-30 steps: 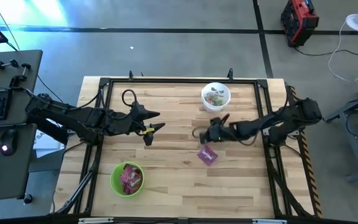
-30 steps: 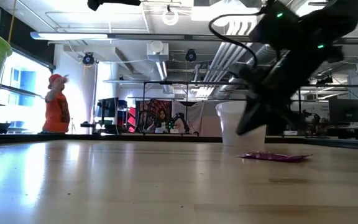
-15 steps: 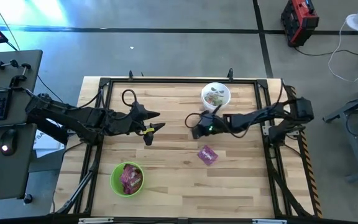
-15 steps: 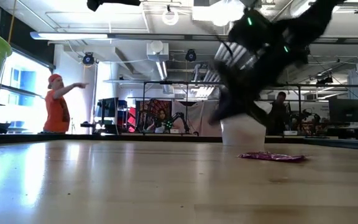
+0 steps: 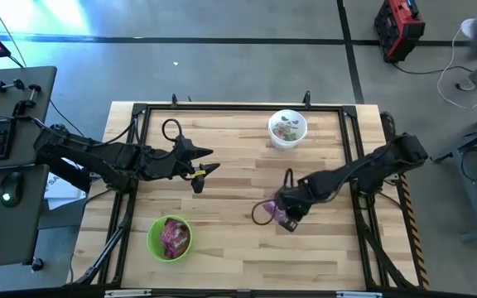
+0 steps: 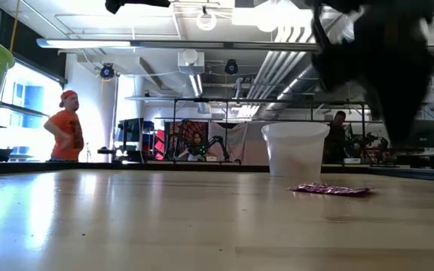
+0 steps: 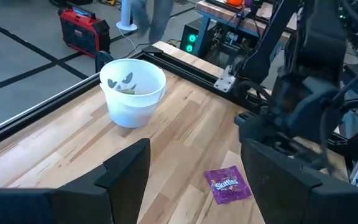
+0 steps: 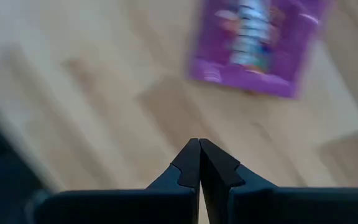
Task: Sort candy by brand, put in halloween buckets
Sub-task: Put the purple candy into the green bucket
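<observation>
Purple packet (image 8: 257, 46) lay just ahead of my right gripper (image 8: 199, 163), pinched shut, empty. I judged it the last unsorted; green bucket (image 5: 169, 237) waited.

Pale wooden plank desk (image 5: 230, 223) with black metal frame. Resting directly on it: a lime green round plastic bucket (image 5: 169, 238), a white round plastic bucket (image 5: 288, 128), and one flat purple-magenta candy packet (image 7: 228, 185).

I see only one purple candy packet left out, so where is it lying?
The purple packet lies flat on the table's right half, seen from above, between the white bucket and the green bucket, under the right hand.
</observation>
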Controlling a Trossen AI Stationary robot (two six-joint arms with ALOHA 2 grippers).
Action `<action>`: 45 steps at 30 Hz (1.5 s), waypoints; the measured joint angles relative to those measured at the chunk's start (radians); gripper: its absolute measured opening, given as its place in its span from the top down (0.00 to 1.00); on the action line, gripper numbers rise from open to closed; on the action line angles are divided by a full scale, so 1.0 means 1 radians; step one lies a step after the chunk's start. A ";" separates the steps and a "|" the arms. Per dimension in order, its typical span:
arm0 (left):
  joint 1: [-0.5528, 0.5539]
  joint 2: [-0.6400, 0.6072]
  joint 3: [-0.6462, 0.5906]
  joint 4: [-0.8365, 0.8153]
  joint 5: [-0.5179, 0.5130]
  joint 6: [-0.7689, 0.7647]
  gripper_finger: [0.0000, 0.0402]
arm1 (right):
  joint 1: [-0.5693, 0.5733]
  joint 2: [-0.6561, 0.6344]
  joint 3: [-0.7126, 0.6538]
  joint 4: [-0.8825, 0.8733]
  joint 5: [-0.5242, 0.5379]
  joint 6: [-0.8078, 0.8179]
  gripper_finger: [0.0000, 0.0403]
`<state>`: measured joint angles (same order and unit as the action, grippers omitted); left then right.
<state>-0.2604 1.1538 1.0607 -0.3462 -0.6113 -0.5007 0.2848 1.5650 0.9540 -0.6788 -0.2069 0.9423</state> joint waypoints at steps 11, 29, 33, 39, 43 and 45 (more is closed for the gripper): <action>0.000 0.012 0.000 -0.002 -0.002 -0.022 0.40 | 0.003 0.033 -0.087 0.212 0.253 0.159 1.00; -0.168 0.201 0.000 -0.214 0.250 -0.202 0.40 | -0.124 0.440 0.045 0.844 0.308 0.047 1.00; -0.190 0.223 0.000 -0.251 0.238 -0.252 0.40 | -0.173 0.573 0.231 0.856 0.295 -0.087 1.00; -0.218 0.187 0.000 -0.334 0.309 -0.298 0.40 | -0.214 0.618 0.442 0.647 0.134 -0.326 1.00; -0.235 0.134 0.000 -0.427 0.306 -0.309 0.40 | -0.218 0.547 0.478 0.408 0.145 -0.481 1.00; -0.234 0.107 0.000 -0.451 0.281 -0.307 0.40 | -0.224 0.501 0.450 0.368 0.147 -0.522 1.00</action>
<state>-0.4942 1.2610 1.0607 -0.7976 -0.3306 -0.8080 0.0612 2.0660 1.4043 -0.3103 -0.0596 0.4200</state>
